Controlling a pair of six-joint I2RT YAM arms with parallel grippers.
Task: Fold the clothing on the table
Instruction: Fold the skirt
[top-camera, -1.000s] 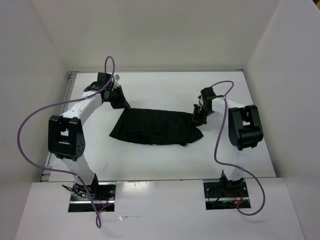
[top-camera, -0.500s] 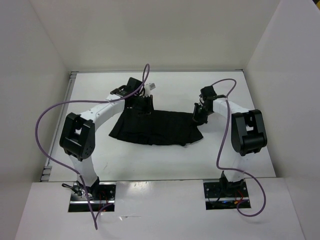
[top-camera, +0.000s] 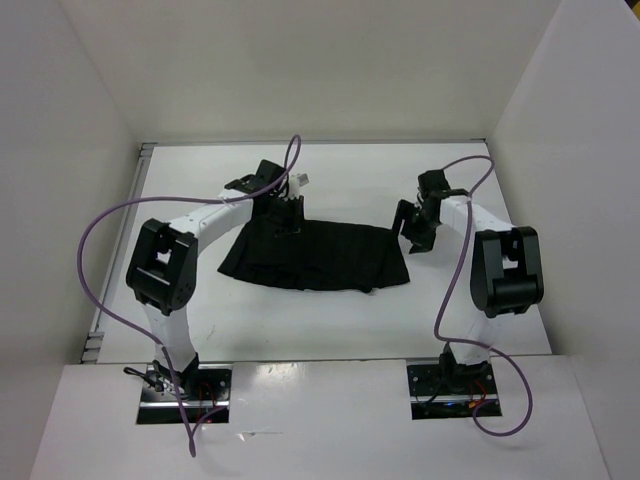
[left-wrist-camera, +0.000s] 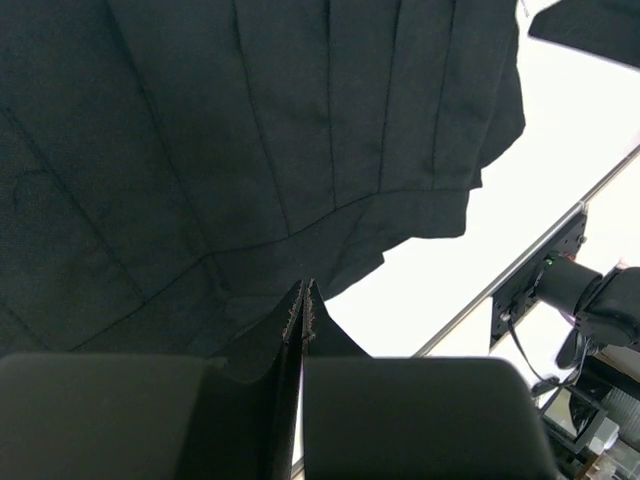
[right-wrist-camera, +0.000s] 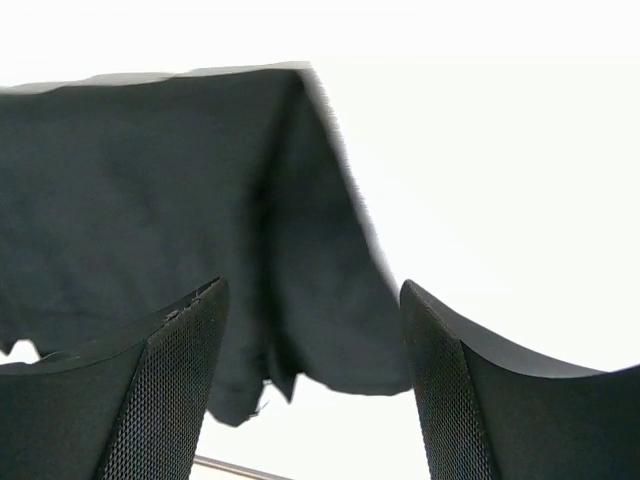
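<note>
Left gripper (left-wrist-camera: 303, 300) shut and empty, hovering above the clothing (top-camera: 320, 258), which lies mid-table (top-camera: 450, 310), right gripper (right-wrist-camera: 312, 290) wide open and empty just off its right edge; risk: a one-sided pull drags or bunches the fabric instead of folding it.

The top view looks steeply down from above and behind the arm bases (top-camera: 185, 385) at the frame's bottom, far enough back to hold the whole desk (top-camera: 330, 320) and the skirt (top-camera: 320, 255). The left wrist view hangs close over the skirt, with the left pincer (left-wrist-camera: 302, 298) at lower centre and the desk edge at right. The right wrist view looks low across the skirt's end, past the right pincer (right-wrist-camera: 310, 292). All three share the skirt.
</note>
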